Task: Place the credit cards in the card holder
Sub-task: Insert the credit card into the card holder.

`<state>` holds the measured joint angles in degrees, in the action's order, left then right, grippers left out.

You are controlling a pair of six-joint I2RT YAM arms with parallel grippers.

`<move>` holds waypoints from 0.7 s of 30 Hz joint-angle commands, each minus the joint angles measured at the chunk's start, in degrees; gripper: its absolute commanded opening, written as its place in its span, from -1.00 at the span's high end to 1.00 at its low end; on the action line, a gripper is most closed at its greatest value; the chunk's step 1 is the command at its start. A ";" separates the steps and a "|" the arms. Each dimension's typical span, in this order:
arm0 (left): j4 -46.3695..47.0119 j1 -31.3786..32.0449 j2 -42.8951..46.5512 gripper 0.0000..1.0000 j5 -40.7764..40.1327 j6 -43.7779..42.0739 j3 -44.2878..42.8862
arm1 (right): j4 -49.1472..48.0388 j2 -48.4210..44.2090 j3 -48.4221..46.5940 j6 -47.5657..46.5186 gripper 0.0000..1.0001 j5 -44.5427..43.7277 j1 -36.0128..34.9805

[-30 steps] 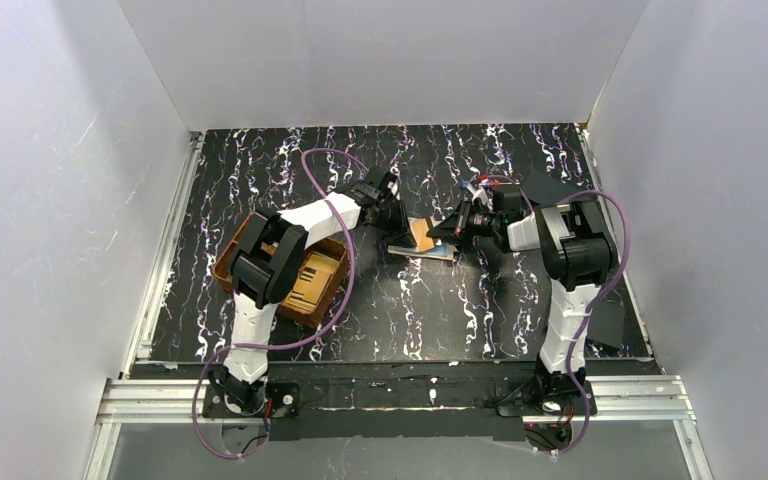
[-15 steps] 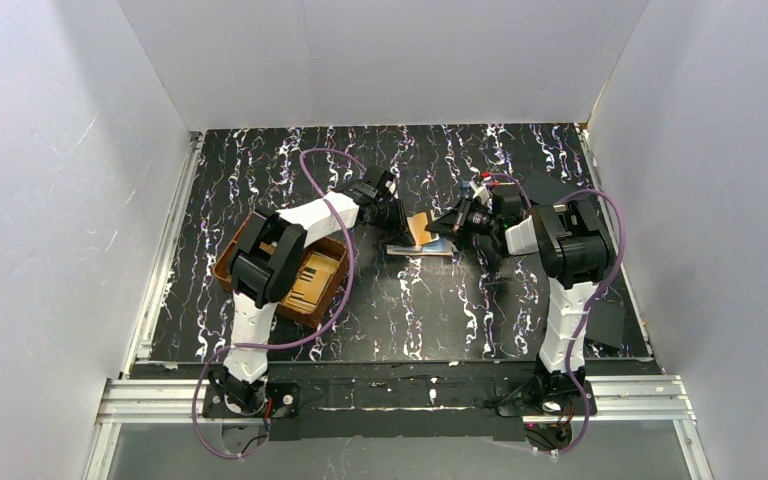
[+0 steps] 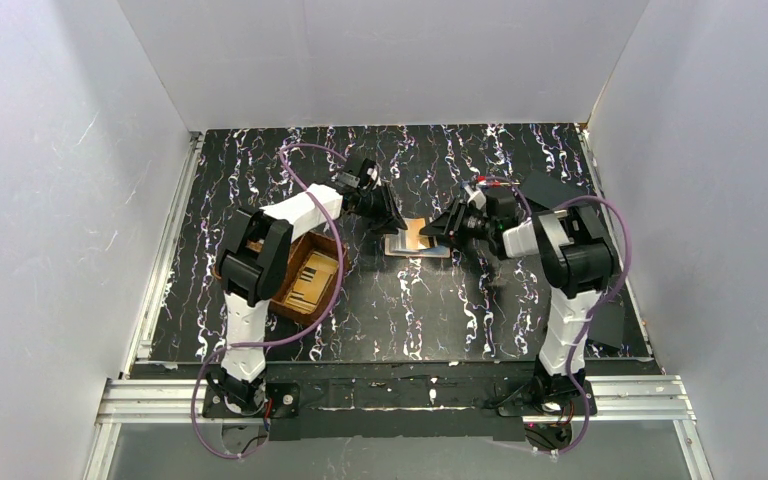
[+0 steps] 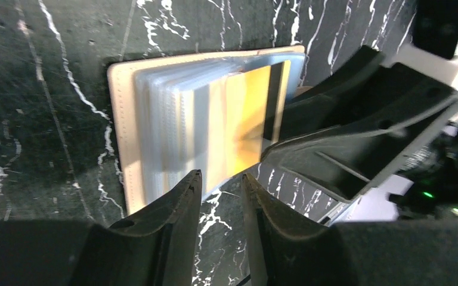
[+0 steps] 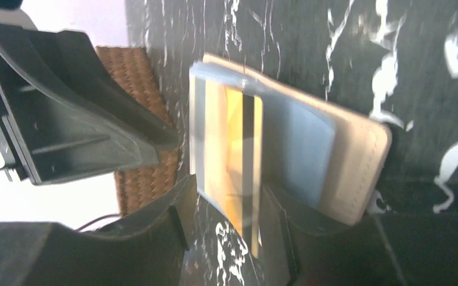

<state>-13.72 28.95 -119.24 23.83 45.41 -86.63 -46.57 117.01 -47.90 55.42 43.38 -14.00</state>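
Observation:
The card holder [image 3: 418,243] lies open on the table between both arms, beige cover down and clear sleeves fanned up. A gold credit card [image 4: 238,122] with a dark stripe sits among the sleeves [image 5: 235,149]. My left gripper [image 4: 219,182] hovers just off the holder's edge [image 4: 122,119], jaws slightly apart with only table between them. My right gripper [image 5: 226,199] stands open at the opposite side, and the card's near corner reaches into the gap without being pinched. In the top view, the left gripper [image 3: 388,220] and right gripper [image 3: 438,232] flank the holder.
A brown woven tray [image 3: 332,288] holding more tan cards [image 3: 312,280] sits left of the holder, partly under the left arm; its weave [image 5: 137,89] shows past the left gripper. Black flat plates lie at the back right [image 3: 550,188] and near right [image 3: 610,322].
Both grippers have opened. The right one let go of the gold card, which stays in the sleeves. The left gripper rose a little, close by the holder's edge.

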 commanded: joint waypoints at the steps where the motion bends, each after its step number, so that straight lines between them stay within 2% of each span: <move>1: -2.41 -1.44 2.79 0.43 -2.48 -3.09 0.14 | 31.69 -6.50 -7.98 -21.89 -0.04 -6.70 -0.67; 5: -3.52 -1.48 1.57 0.49 -3.62 -3.90 -0.31 | 36.43 -7.10 -9.74 -25.06 -0.07 -7.83 -1.01; 10: -3.20 -1.53 1.93 0.49 -4.06 -4.12 0.93 | 37.60 -5.46 -11.34 -26.21 -0.06 -6.93 -2.22; 17: -1.81 -1.53 0.75 0.53 -2.45 -2.62 2.33 | 28.19 -4.75 -9.41 -18.80 0.05 -5.91 -4.37; 21: -1.14 -1.37 -0.09 0.56 -1.51 -1.68 3.30 | 26.63 -3.78 -9.57 -17.31 0.10 -5.98 -5.23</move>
<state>-15.22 27.40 -119.79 20.97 43.09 -84.60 -16.38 111.66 -57.56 35.77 37.50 -18.48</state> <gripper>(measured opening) 0.227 0.459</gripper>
